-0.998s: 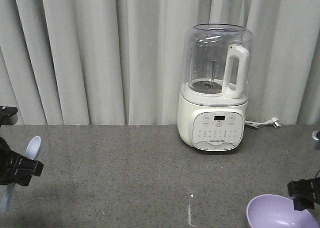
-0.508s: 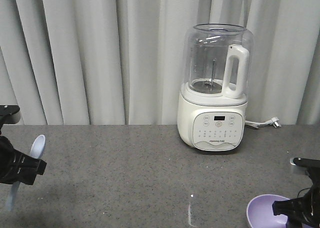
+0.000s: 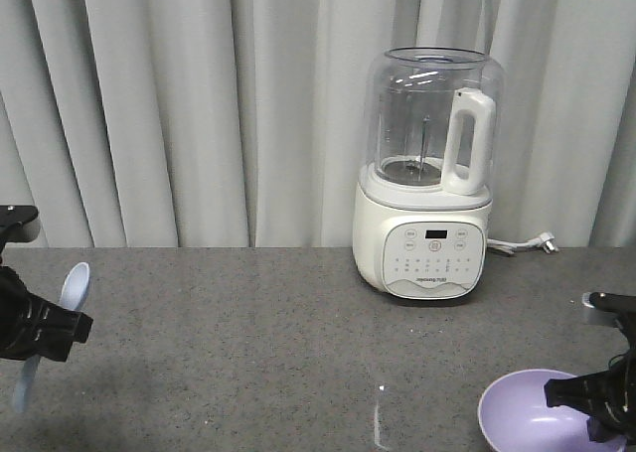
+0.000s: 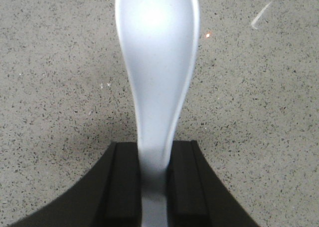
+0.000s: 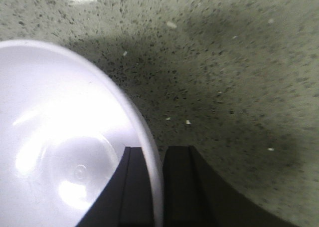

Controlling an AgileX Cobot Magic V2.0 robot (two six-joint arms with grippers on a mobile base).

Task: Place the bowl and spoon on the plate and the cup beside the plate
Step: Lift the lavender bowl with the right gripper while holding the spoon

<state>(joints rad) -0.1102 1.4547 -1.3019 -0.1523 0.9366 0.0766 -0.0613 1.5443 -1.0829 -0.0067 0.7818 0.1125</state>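
Note:
A pale blue spoon (image 3: pixel 70 291) (image 4: pixel 157 62) is held by its handle in my left gripper (image 3: pixel 40 333) (image 4: pixel 154 172), which is shut on it at the far left above the grey table. Its scoop points up and away. The lavender bowl (image 3: pixel 537 422) (image 5: pixel 60 137) is at the lower right, and my right gripper (image 3: pixel 596 397) (image 5: pixel 157 187) is shut on its rim, one finger inside and one outside. The plate and the cup are out of view.
A cream blender (image 3: pixel 427 174) with a clear jug stands at the back centre right, its cord and plug (image 3: pixel 542 241) lying to its right. Grey curtains hang behind the speckled grey table (image 3: pixel 248 353).
The right gripper has shifted left with the bowl, and more of the bowl shows now. The left gripper and spoon have barely moved.

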